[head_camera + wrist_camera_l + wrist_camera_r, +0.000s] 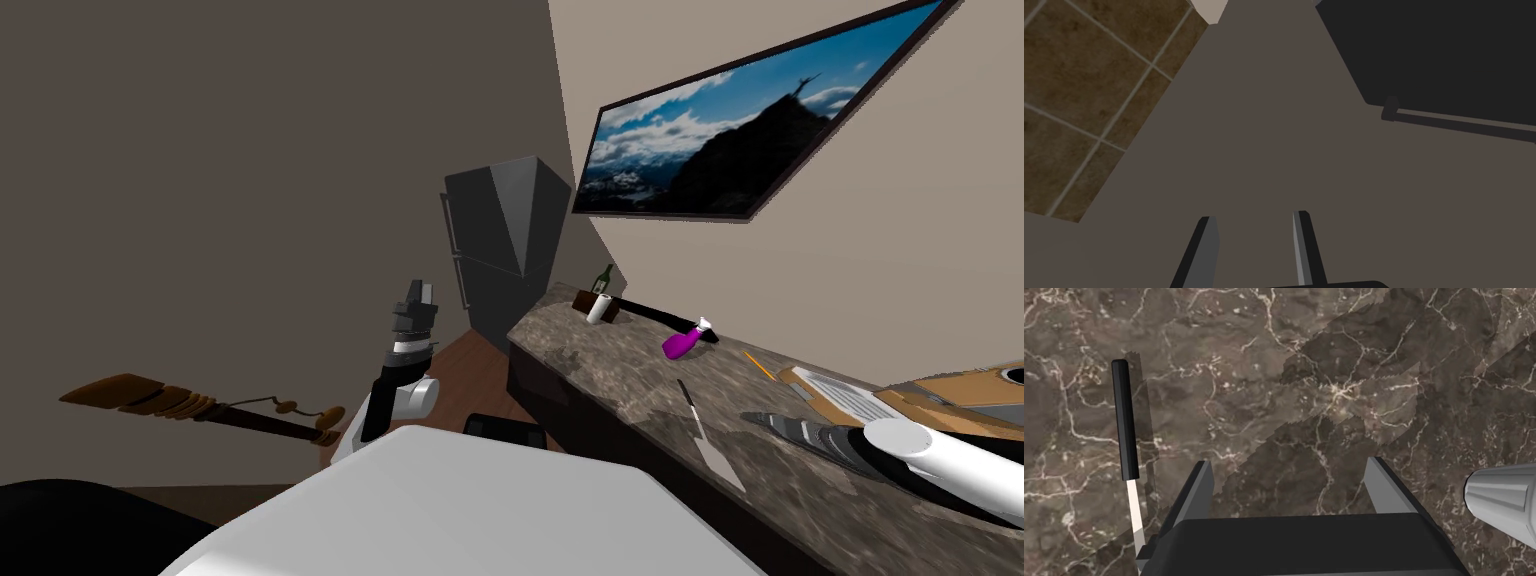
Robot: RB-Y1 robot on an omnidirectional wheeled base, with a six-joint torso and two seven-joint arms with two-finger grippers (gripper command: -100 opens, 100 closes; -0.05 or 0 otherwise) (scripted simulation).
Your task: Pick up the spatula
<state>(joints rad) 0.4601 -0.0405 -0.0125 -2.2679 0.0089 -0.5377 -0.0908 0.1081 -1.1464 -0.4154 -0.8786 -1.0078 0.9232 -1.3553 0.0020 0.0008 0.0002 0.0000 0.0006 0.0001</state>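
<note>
1. Spatula (705,432) has, well off to its left, the left gripper (1254,216) raised before a grey wall, its fingers apart.
2. It lies flat on the marble counter (620,370), black handle pointing toward a purple bottle (682,345).
3. The right gripper (1289,463) hovers over the counter just beside the handle, fingers spread wide around nothing.

Probably a home kitchen, given the marbled counter (620,380), tall dark fridge (505,240) and green bottle (603,278).

Spatula (1125,423) blade end mostly hidden bhd body of right hand (1289,462), wrist cam.
</note>
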